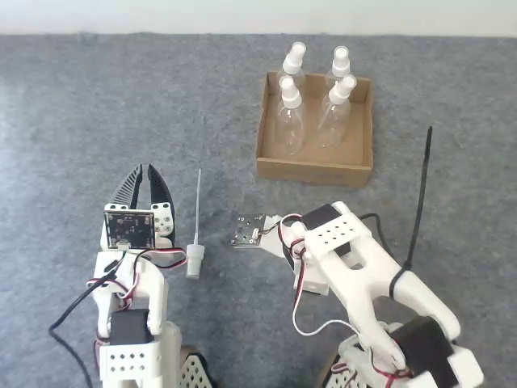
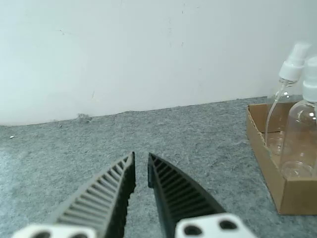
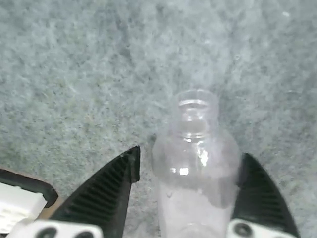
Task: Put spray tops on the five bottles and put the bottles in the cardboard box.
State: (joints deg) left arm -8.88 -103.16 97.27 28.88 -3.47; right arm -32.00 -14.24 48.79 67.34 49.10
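Grey desk (image 1: 65, 105), cardboard box (image 1: 313, 170) upper right in the high view with four capped bottles (image 1: 289, 117) inside. Our right end effector (image 3: 190, 152) straddles the last open bottle (image 3: 194, 163), jaws wide, not clamped. Left end effector (image 1: 146, 168), lower left, is barely parted, empty; the spray top (image 1: 195, 260) lies just beside it. We'd pinch its head, keeping the tube straight for the neck.

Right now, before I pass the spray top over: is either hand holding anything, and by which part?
Left hand empty. Right hand straddles the uncapped bottle at its body, gap beside one finger: not gripped.
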